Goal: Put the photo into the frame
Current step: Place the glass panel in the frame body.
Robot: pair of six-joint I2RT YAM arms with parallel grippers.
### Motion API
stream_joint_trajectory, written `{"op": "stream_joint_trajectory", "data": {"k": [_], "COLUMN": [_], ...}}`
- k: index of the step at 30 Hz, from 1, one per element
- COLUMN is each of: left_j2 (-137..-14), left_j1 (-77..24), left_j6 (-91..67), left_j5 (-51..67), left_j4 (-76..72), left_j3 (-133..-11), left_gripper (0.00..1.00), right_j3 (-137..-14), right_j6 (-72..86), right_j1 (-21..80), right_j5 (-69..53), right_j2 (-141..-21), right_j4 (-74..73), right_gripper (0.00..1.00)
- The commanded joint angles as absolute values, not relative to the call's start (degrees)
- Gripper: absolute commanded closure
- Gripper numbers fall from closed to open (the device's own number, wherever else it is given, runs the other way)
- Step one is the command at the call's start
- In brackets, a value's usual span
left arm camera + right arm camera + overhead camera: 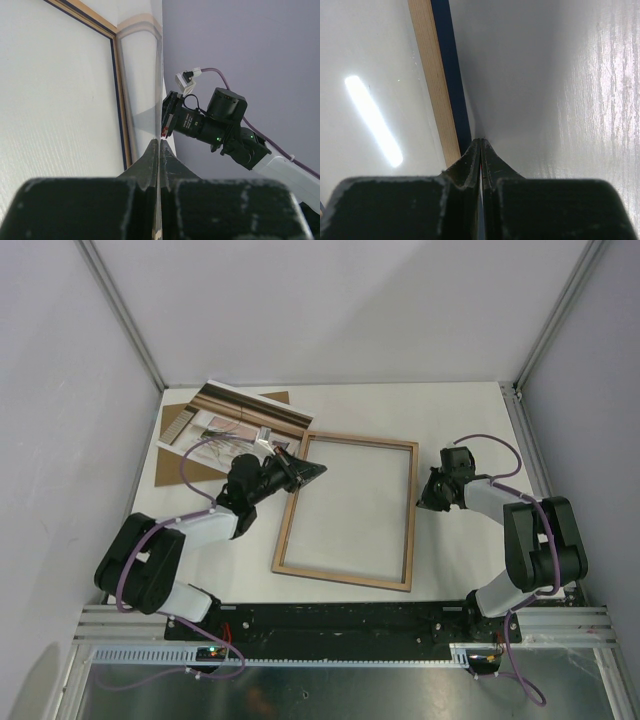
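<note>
Jaws of both grippers are pressed together, a clear sheet between the left one's; the frame lies wood side up mid-counter; the left gripper is at its far left corner, the right gripper just beside its right rail; the photo rests on a brown board in the counter's far left corner.

Top cam's bright n even w/ light from above, only soft shadows under the arms. Right wrist pic has a white glare streak left of the frame edge. Both wrist cams – close-up fingers dark n blurry, bg decently sharp.
</note>
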State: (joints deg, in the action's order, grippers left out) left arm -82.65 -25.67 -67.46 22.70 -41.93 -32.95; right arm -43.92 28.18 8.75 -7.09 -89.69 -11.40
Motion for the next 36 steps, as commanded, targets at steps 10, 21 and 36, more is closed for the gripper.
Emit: {"op": "stream_joint_trajectory", "data": {"k": [10, 21, 36], "left_j2": [-85.1, -86.2, -87.0], "left_j1": [-24.4, -24.0, -24.0], "left_j6": [-66.6, -66.3, -66.0], "left_j5": [23.5, 24.0, 23.4], "left_j4": [-45.4, -45.4, -47.6], "left_j3": [-36.4, -37.0, -35.3], "left_gripper": [1.0, 1.0, 1.0], "right_j3": [-43.3, -43.3, -43.4], "right_j6": [26.6, 26.5, 26.4], "right_j1": [8.5, 8.5, 8.6], "right_j5": [-6.5, -6.9, -7.0], "right_j2": [-92.0, -92.7, -93.0], "right_j4": [-12.1, -11.9, -11.9], "right_gripper": [0.97, 0.98, 0.98]}}
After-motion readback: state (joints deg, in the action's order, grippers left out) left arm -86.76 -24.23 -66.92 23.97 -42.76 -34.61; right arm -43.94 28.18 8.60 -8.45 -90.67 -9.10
